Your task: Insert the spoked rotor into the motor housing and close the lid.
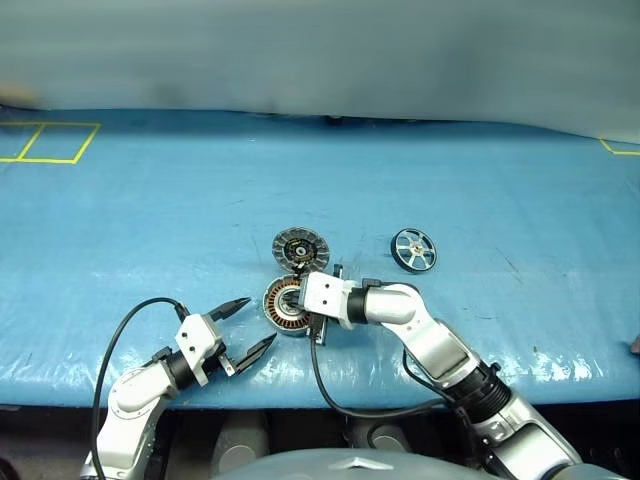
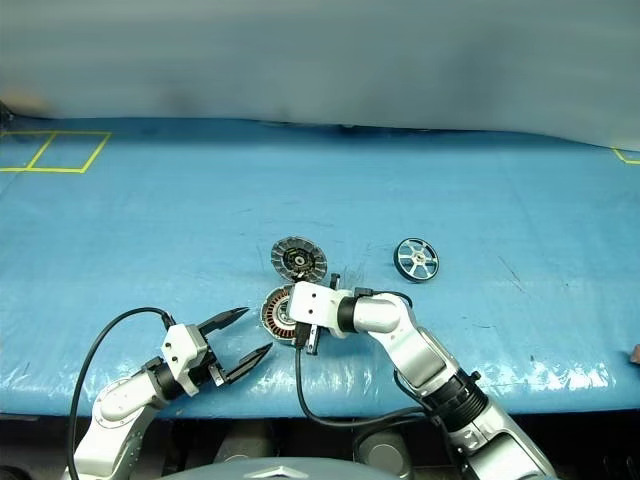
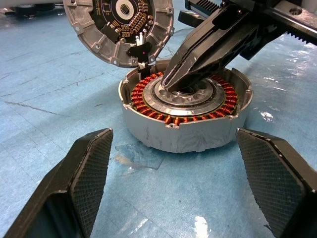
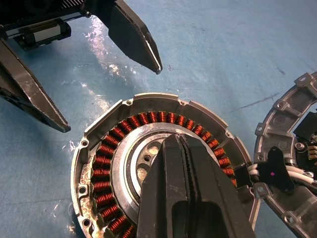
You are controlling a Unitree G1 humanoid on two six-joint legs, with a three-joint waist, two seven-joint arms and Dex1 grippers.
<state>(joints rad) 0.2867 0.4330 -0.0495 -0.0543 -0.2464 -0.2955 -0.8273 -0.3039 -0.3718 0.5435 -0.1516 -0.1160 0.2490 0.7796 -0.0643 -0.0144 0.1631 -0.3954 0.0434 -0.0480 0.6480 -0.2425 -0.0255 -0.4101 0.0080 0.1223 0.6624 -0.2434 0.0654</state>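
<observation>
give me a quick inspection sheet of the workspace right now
surface: blue sheet over the table, yellow tape marks at the far left corner
housing: open, copper windings showing, nothing inside it yet
lid: swung open, tilted up behind the housing, joined at its edge
spoked rotor: lying flat on the sheet, off to the right, apart from the housing
clutter: a small brown object at the right edge of the table
left gripper: open, empty, aimed at the housing from the near side
right gripper: shut, its tip over the housing's centre hub, holding nothing
cables: black cable looping off the left wrist, another under the right arm; short wires between lid and housing
surroundings: grey backdrop beyond the table
</observation>
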